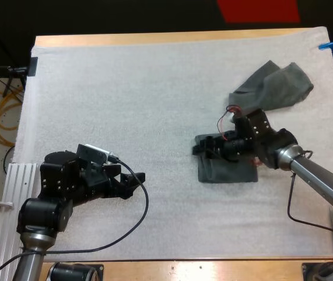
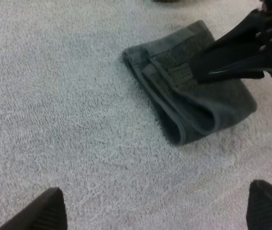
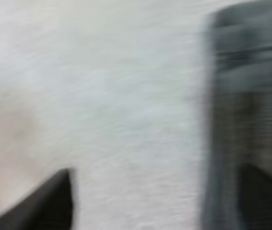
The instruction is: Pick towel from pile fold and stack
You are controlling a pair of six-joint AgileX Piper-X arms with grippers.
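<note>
My left tool point(image 1: 132, 182) hangs high over the white terry mat point(image 1: 155, 93) that covers the wooden surface point(image 1: 172, 38). Its two black fingers point(image 2: 42, 211) are spread wide and clear of everything: released, grasping nothing. Well ahead of it lies the folded dark grey-green towel point(image 1: 228, 171), a flat rectangle with its rounded fold turned toward this tool. My right tool point(image 1: 201, 147) sits directly over that folded towel, at the edge nearest my left tool. Seen from its own camera, its fingers point(image 3: 45, 206) stand apart, one over bare mat and the other over the towel's cloth, so I read it as released too. I cannot tell whether a fingertip touches the cloth. Behind my right tool, past its wrist, the crumpled dark grey-green towel point(image 1: 279, 86) lies in a loose heap on the mat.
</note>
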